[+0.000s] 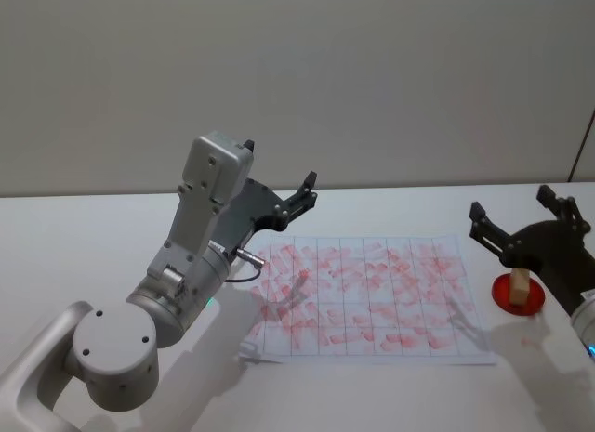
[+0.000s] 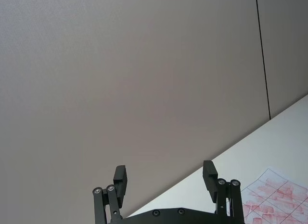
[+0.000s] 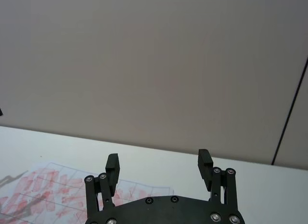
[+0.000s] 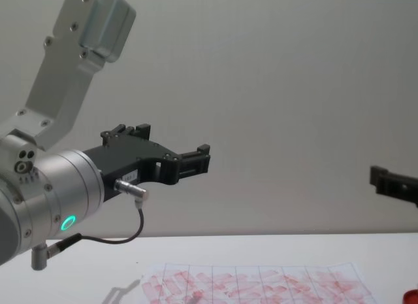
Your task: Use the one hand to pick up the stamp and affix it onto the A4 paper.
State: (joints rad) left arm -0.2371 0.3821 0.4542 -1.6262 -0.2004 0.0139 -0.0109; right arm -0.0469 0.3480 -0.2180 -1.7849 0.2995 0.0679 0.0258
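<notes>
1. The stamp (image 1: 519, 283) stands upright on a red pad (image 1: 503, 293), just right of the paper (image 1: 372, 302).
2. The right claw (image 1: 511, 205) is held level, well above it, fingers apart and empty. It is the nearer arm, so the move looks like a short drop.
3. The left claw (image 1: 307, 192), also apart, is raised over the paper's far left.

1 sheet of paper (image 1: 372, 297) mid tabletop (image 1: 93, 237); 1 wooden stamp (image 1: 520, 283) on 1 red round pad (image 1: 502, 293) by the tabletop's right edge; 2 grippers: left gripper (image 1: 307, 190), right gripper (image 1: 511, 204); red marks on the paper overlap, can't count them
</notes>
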